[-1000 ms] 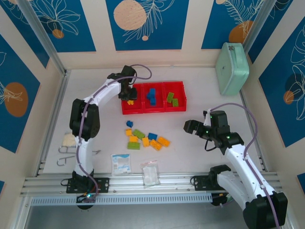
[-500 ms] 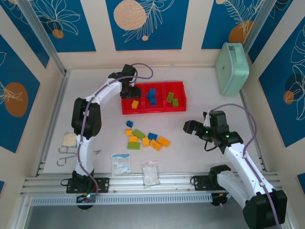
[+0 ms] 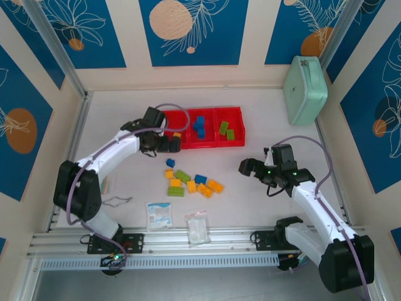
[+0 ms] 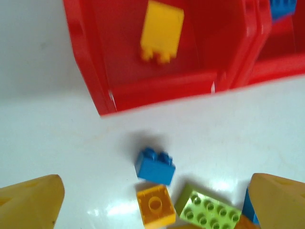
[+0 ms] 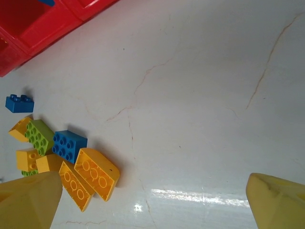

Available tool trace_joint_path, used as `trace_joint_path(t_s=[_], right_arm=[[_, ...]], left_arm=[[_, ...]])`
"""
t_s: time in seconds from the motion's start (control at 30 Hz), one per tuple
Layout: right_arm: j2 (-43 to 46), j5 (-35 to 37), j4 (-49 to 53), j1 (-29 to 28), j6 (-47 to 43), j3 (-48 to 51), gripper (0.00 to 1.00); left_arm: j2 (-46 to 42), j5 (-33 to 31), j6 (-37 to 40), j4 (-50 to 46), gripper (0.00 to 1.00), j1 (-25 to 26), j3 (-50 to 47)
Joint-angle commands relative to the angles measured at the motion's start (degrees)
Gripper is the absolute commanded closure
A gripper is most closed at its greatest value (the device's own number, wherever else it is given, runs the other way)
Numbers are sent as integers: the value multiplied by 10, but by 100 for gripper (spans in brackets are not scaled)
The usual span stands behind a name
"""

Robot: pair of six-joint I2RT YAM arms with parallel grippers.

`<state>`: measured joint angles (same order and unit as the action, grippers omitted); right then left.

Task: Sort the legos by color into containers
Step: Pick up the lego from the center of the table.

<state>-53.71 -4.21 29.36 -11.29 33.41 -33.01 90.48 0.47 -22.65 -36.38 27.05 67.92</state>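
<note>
My left claw [image 3: 170, 145] is wide open and holds nothing. It sits at the near left corner of the red tray [image 3: 200, 146]. A second ago it hung over the left compartment [image 4: 200, 57]. Now it has pulled back, and one yellow brick [image 4: 162, 31] lies in there.

The tray is near the far edge of the table [image 3: 269, 125]. Its middle compartment holds two blue bricks [image 3: 199, 125], as far as I can tell, and the right one two green bricks [image 3: 226, 131].

In the middle of the table I count nine loose bricks [image 3: 191, 182]: five yellow, two blue, two green.

My right claw [image 3: 246, 167] is open and empty too, to the right of that pile, about where it was.

Two clear packets [image 3: 159, 215] lie by the near edge. The blue print on one is too small to read.
</note>
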Motion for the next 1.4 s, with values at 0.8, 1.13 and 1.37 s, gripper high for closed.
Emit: trace_joint_path(t_s=[0.8,1.13,1.37], right_arm=[[-54,-8,-37,-42,-1,-21,0],[-44,4,-39,-43,10,-13,0],[1,48,-37,-40,28,2,0]], left_arm=[[65,26,-85,58,49,16,-129],[51,72,-79,71,63,16,-133],[-24,48,-64,39,67,23,-102]])
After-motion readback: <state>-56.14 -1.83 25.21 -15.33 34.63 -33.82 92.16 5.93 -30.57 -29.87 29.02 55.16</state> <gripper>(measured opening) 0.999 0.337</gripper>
